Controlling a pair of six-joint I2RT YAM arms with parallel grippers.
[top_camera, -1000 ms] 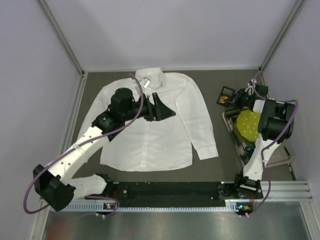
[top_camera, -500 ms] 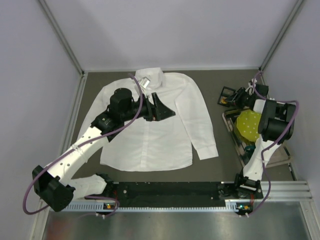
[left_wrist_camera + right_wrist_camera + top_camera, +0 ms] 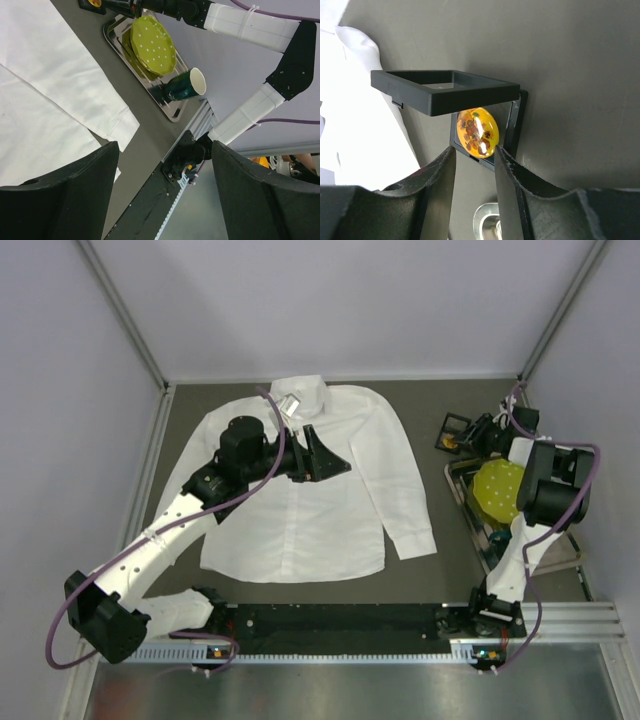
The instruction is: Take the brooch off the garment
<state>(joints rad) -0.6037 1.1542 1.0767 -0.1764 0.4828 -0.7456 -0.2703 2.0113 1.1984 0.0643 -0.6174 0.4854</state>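
The white shirt (image 3: 330,505) lies flat on the dark mat; its sleeve also shows in the left wrist view (image 3: 45,75). The orange-gold brooch (image 3: 478,132) lies inside a small open black box (image 3: 445,92), away from the shirt at the right; in the top view the box (image 3: 455,430) shows it as a yellow speck. My right gripper (image 3: 475,152) is just short of the brooch, jaws slightly apart, holding nothing; it also shows in the top view (image 3: 472,435). My left gripper (image 3: 320,452) hovers open and empty over the shirt's chest.
A metal tray (image 3: 462,502) at the right holds a yellow-green dotted plate (image 3: 497,490) and a dark green cup (image 3: 500,538); the plate (image 3: 152,45) and cup (image 3: 182,86) also show in the left wrist view. Frame posts stand at the back corners.
The right arm has shifted very slightly at the box. The left arm and the shirt have not moved.
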